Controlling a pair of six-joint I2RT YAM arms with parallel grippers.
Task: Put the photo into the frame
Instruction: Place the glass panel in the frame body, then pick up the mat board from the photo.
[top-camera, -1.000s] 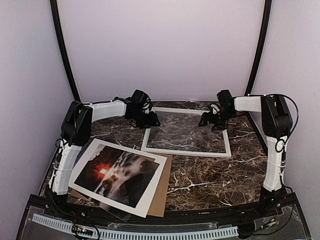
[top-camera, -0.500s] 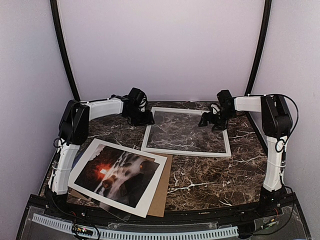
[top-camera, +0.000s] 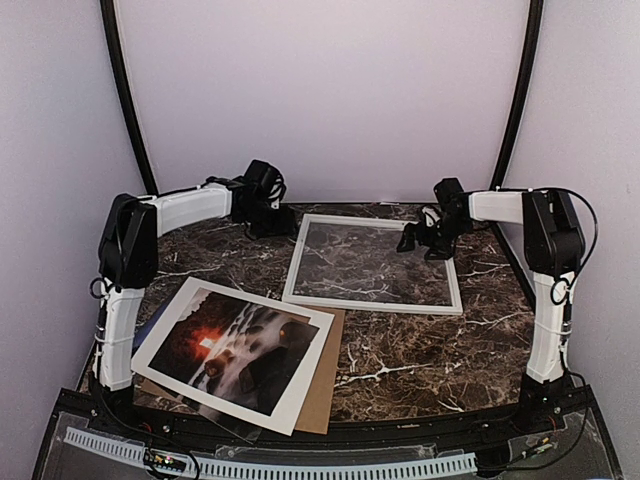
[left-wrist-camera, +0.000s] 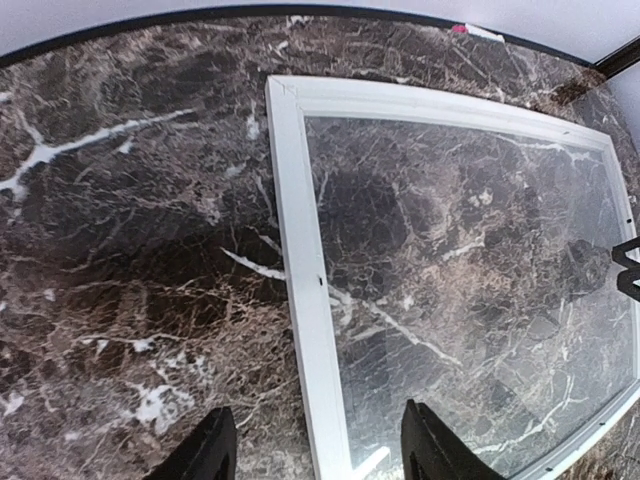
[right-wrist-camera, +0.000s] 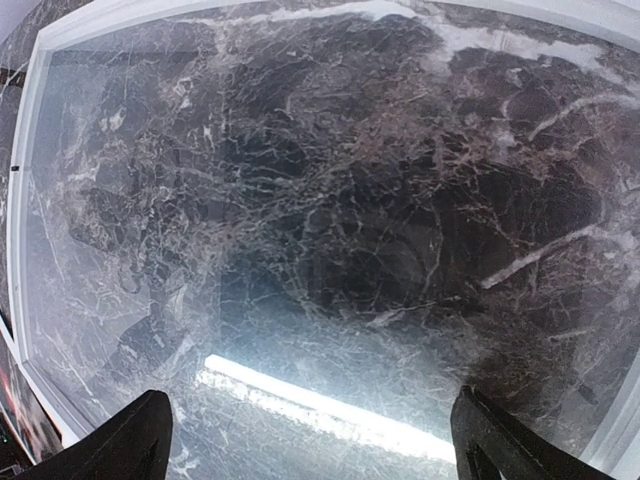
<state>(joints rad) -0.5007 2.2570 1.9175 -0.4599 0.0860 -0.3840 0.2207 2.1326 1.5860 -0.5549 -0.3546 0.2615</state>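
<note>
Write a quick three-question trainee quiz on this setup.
1. Short answer: on which side of the table does the photo lie, the robot's left or right?
2. True or false: the frame already holds the photo.
3. Multiple choice: the left gripper and right gripper are A) both open, holding nothing; B) both shut; C) both clamped on the frame.
Key: 1 left; 2 false; 3 A.
</note>
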